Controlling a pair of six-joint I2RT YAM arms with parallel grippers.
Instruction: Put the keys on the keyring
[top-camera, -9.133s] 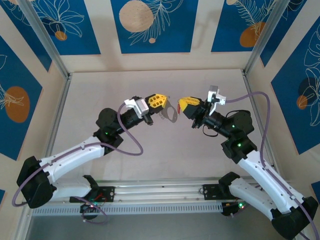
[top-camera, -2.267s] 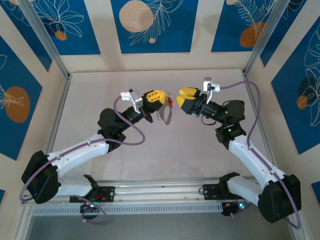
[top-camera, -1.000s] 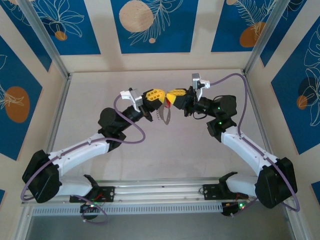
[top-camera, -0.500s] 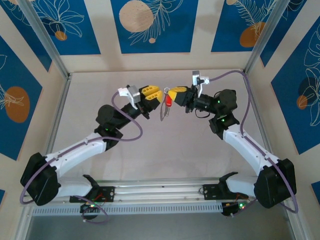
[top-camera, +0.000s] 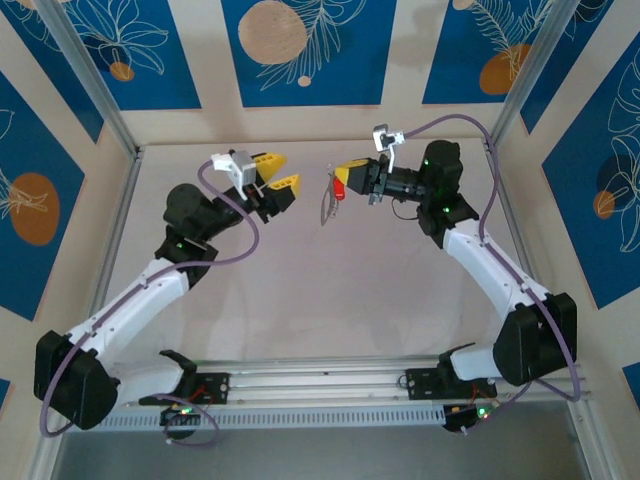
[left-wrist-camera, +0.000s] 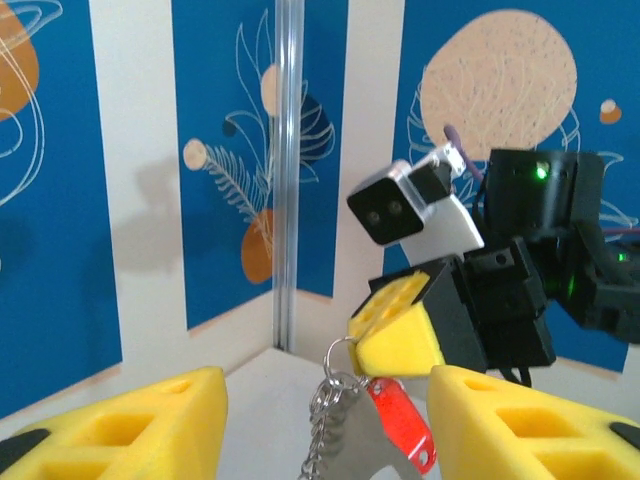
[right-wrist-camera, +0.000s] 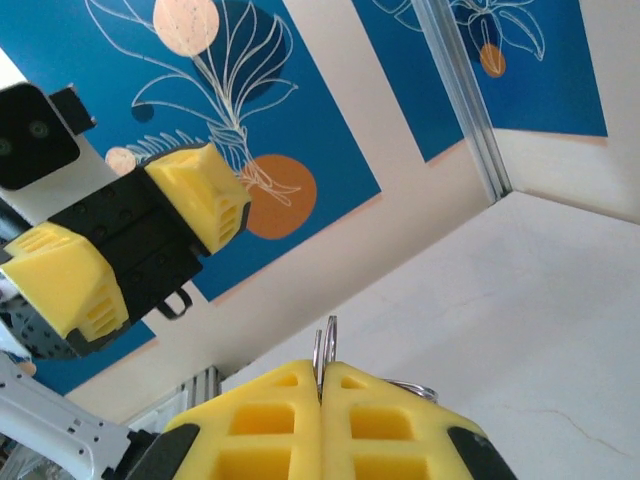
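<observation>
From above, the left gripper (top-camera: 285, 169) hangs over the far part of the table (top-camera: 330, 310), its yellow fingers spread with nothing between them. The right gripper (top-camera: 342, 176) faces it from the right, a clear gap between the two. Its pads are pressed together on the top of the keyring (top-camera: 325, 205), whose thin grey loop dangles below them, off the table. The key (top-camera: 341, 188) shows as a red spot right at the pads, touching the ring's upper end.

In the left wrist view, the left fingers (left-wrist-camera: 130, 425) sit at the bottom corners, wide apart. Between and beyond them the right gripper (left-wrist-camera: 385, 335) pinches a small round ring (left-wrist-camera: 338, 356). A short chain (left-wrist-camera: 318, 435) hangs from that ring, with a flat grey piece (left-wrist-camera: 358, 445) and the key (left-wrist-camera: 400, 425) beside it. The red head slants down to the right (whether it is threaded on the ring or only lies against it cannot be told).

In the right wrist view, the right gripper (right-wrist-camera: 320, 395) is clamped tight, with thin metal loops poking out above the seam between the pads and another piece of ring showing beyond the right pad. Opposite, up and to the left, the left gripper (right-wrist-camera: 140, 228) stands with its two yellow fingers well apart.
</observation>
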